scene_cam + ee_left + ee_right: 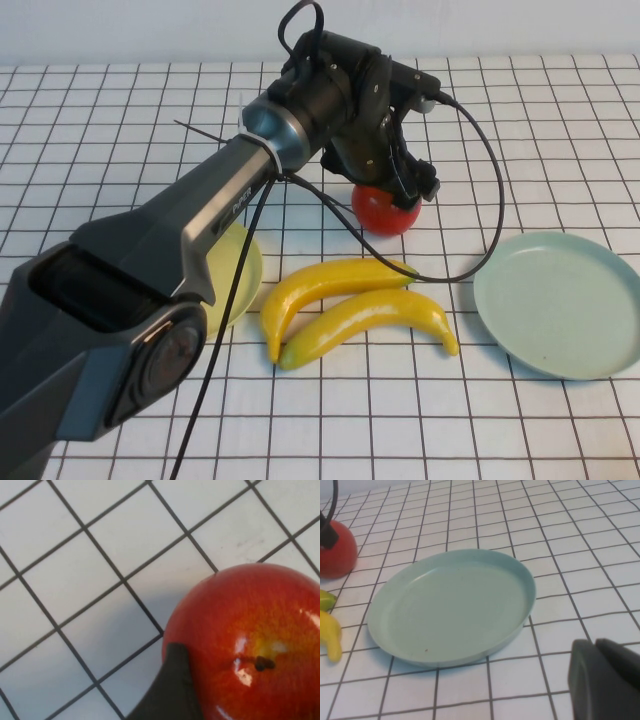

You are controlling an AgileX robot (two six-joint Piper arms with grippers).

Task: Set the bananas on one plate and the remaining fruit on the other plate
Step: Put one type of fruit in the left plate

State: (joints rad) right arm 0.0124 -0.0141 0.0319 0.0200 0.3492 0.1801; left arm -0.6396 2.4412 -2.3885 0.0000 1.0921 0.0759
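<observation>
A red apple (385, 213) rests on the gridded table near the middle; it shows at the lower right of the left wrist view (250, 630), stem up. My left gripper (393, 192) is down over its top and shut on it, with one dark finger (172, 685) against its side. Only this one apple shows. Two yellow bananas (345, 300) lie side by side in front of it. The pale yellow plate (240, 275) is mostly hidden behind my left arm. The pale blue-green plate (558, 300) lies empty at the right, also in the right wrist view (455, 605). My right gripper (600, 680) is shut and hovers near that plate.
A black cable (480, 210) loops from the left wrist down between the apple and the blue-green plate. The left arm's body (150, 300) covers the table's left front. The right arm is out of the high view.
</observation>
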